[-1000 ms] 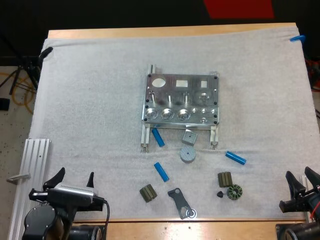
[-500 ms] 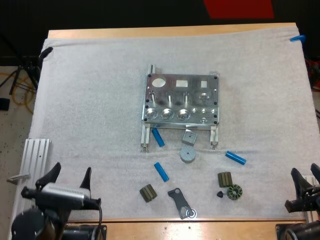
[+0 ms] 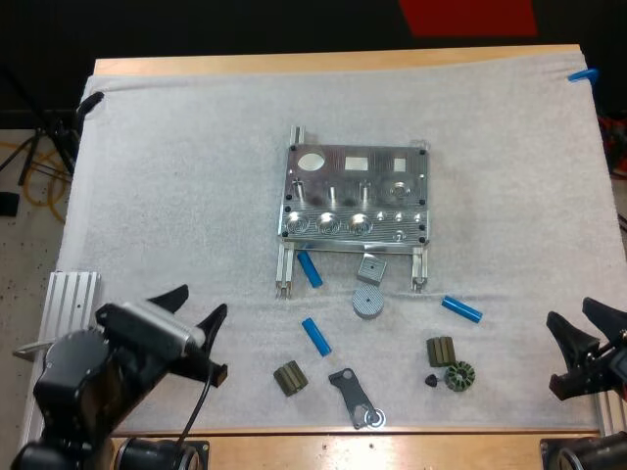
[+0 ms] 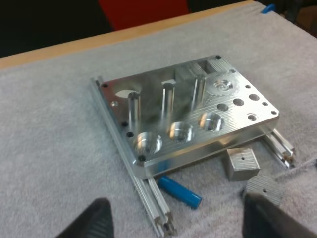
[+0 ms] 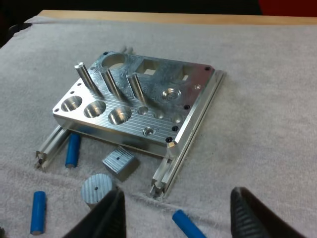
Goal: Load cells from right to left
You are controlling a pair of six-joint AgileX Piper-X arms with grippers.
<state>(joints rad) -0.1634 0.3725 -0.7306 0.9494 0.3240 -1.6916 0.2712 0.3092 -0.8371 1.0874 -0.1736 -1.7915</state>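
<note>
Favors right gripper [image 3: 573,323] (wide, empty) for rightmost blue cell [image 3: 460,309] near, fwd-left, axis diag; left gripper [image 3: 194,305] wide, farther.

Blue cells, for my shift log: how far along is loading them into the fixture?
Done: nothing; the fixture has its three round sockets empty. In hand: nothing; left tool and right tool are open. Left: all three blue cells, lying on the mat.

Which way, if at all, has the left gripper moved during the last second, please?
Yes. In the high view the left gripper has swung right and farther onto the mat, toward the metal fixture, which has stayed put.
</note>
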